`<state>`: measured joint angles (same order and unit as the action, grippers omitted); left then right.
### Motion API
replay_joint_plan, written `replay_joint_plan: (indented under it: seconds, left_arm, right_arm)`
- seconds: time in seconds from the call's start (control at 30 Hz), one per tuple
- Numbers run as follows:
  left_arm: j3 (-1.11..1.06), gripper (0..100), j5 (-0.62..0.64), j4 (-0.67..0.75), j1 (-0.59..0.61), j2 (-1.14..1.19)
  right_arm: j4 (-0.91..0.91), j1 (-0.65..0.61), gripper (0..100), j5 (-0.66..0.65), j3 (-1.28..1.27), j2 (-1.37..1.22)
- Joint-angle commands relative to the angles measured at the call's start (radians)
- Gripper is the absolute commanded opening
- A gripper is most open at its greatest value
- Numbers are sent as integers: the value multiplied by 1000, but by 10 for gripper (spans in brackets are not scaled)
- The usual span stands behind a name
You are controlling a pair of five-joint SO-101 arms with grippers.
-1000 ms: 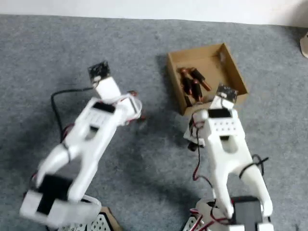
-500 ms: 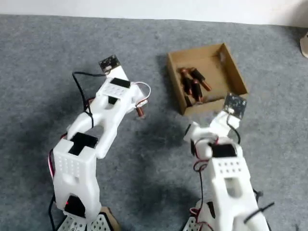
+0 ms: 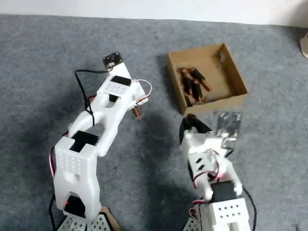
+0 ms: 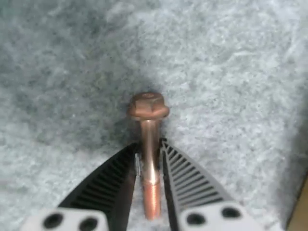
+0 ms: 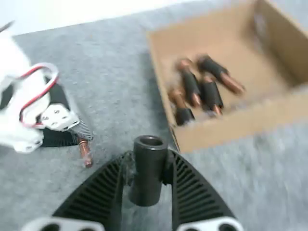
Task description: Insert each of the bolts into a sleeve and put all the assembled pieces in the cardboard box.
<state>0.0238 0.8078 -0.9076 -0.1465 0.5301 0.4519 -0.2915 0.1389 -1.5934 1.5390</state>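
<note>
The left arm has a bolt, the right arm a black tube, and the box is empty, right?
Not empty: the high view shows several sleeved bolts in the box. Left gripper holds a bolt, right gripper a black tube.

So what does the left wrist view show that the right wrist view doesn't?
Left wrist: the hex head of the bolt, close up, clamped in the left gripper. Right wrist: a dark sleeve in the right gripper, plus the cardboard box holding assembled pieces. Shared: the bolt, the left gripper, the grey carpet.
</note>
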Motion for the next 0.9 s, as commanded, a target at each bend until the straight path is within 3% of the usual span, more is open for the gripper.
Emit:
replay_joint_plan:
  seconds: [0.0, 0.2, 0.27, 0.47, 0.67, 0.87]
  left_arm:
    - [25, 3, -48, 3, 42, -22]
    - [-76, 3, -163, 11, 15, -216]
    - [-165, 3, -181, 74, -4, -302]
    - [-535, 3, -232, 448, -24, -599]
    - [-889, 3, -269, 847, -38, -866]
    - [-1122, 4, -262, 1092, -76, -1055]
  right_arm:
    - [-255, -44, 5, -92, -143, 107]
    - [-298, -47, 5, -97, -232, 183]
    - [-280, -53, 5, -98, -229, 183]
    - [-185, -136, 5, -278, -229, 183]
    - [-166, -142, 5, -302, -229, 183]
    - [-94, -143, 5, -400, -229, 183]
